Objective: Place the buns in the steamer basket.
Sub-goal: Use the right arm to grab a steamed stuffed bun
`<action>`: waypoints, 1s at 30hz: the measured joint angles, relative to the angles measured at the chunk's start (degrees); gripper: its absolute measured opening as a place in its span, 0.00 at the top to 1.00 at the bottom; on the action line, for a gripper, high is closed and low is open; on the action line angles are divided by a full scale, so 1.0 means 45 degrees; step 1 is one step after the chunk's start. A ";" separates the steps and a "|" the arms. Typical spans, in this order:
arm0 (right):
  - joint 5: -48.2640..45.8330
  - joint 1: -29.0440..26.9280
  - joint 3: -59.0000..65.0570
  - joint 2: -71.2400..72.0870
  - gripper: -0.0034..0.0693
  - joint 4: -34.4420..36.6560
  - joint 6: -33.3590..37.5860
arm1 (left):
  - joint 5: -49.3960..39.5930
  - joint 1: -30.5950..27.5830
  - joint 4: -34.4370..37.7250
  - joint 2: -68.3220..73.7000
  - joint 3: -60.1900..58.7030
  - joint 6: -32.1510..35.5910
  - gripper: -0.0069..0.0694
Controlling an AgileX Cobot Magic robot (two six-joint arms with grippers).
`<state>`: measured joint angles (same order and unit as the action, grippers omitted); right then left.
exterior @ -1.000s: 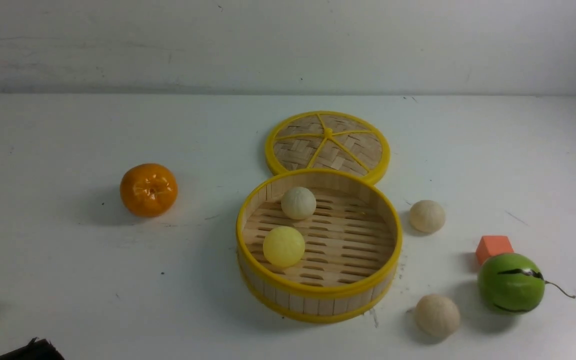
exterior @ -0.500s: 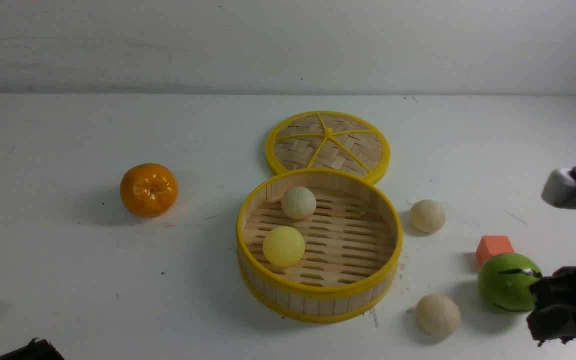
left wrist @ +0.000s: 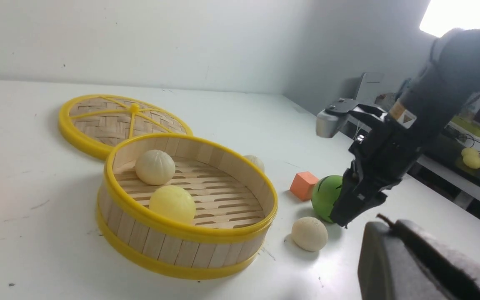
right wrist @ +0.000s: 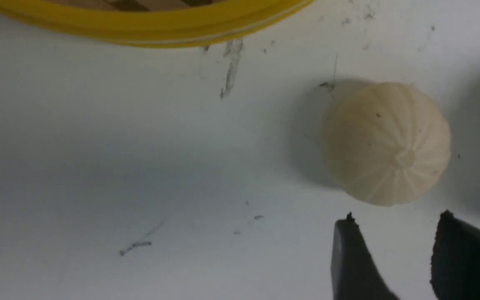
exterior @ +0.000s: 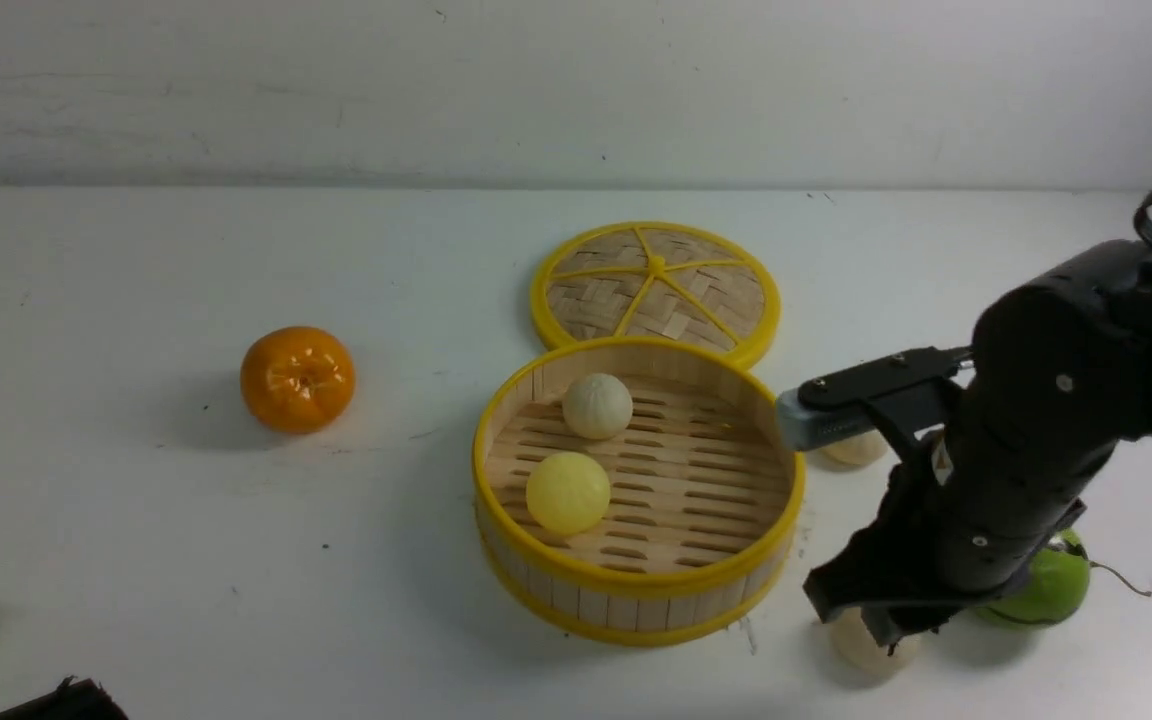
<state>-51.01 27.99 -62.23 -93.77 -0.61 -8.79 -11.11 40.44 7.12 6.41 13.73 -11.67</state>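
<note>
Hovering — right end effector (right wrist: 396,221) near bun (right wrist: 388,143)

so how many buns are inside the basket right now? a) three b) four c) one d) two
d: only a cream bun and a yellow bun lie on the floor of the basket; a third bun and a fourth bun sit outside it on the table.
</note>
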 joint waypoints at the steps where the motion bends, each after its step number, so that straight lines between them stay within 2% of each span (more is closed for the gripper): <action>1: 0.0140 -0.0078 -0.0029 -0.0162 0.54 0.0000 0.0000 | 0.0000 0.0000 0.0000 0.0000 0.0000 0.0000 0.93; 9: 0.1075 -0.0797 -0.0239 -0.1459 0.44 0.0246 0.0000 | 0.0000 0.0000 0.0000 0.0000 0.0000 0.0000 0.92; 18: 0.1086 -0.1121 -0.0542 -0.1898 0.43 0.0961 0.0235 | -0.0003 0.0000 0.0000 0.0000 0.0000 0.0000 0.91; 30: -0.0115 -0.1121 -0.1183 -0.1612 0.43 0.1357 0.0236 | -0.0025 0.0000 0.0000 0.0000 0.0000 0.0000 0.90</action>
<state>-51.53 22.94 -67.55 -101.03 5.50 -7.73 -11.22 40.44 7.12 6.41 13.73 -11.67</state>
